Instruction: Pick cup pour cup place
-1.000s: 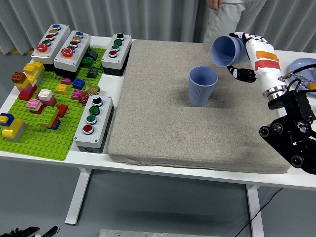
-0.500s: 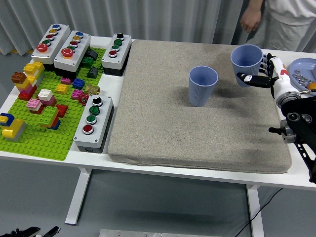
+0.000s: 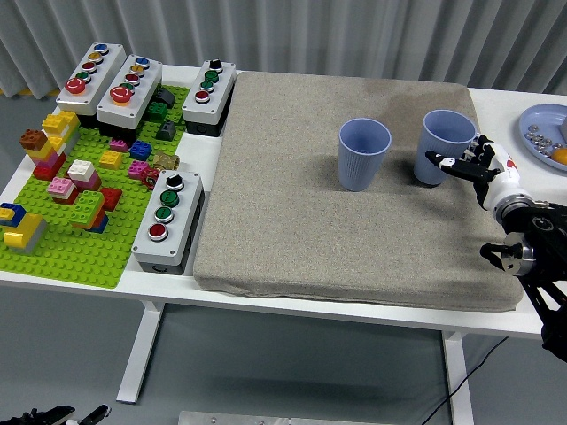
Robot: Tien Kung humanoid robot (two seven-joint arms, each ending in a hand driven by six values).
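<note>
Grey pleated curtain behind a white desk; a coarse beige mat covers its middle and right.

Two blue ribbed plastic cups, tapered, mouths up, both about upright at the mat's far right part. Left cup stands free. Right cup is just beside it, a gap between them, base still just off the mat.

Right hand comes in from the right edge, white shell with black joints, on a black arm. Its fingers lie at the right cup's near-right wall, thumb across the front. They look wrapped round the cup, loosely; contact still holds. Judged: cup is still being lowered, placing step near its end.

Key relation: cup lies left and slightly far of the hand, long axis near vertical. Release calls for the hand to draw off right and near, without tipping the light cup.

Left hand's fingers just show at the bottom left edge.

Far right: blue plate with small bits. Left: green brick board with blocks, grey button boxes.
</note>
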